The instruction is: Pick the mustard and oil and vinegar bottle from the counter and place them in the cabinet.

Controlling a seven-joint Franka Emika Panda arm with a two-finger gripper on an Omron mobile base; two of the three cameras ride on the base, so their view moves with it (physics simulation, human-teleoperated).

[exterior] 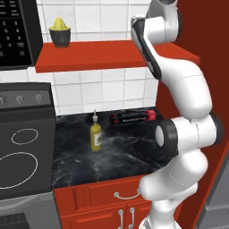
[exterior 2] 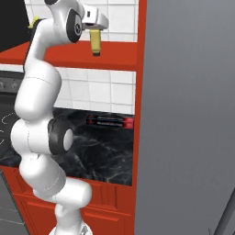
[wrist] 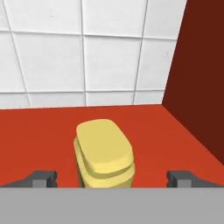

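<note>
Jaws open around mustard (wrist: 104,155) on cabinet (wrist: 39,140); juicer (exterior: 60,31) far along.

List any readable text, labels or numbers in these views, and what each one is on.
None can be read.
Microwave keypad: pale marks, too small to read.
Red and black box on the counter: pale line of print, blurred.
Oil and vinegar bottle: small dark label, illegible.
Mustard on the cabinet, between the open gripper tips: no label faces the camera.
</note>
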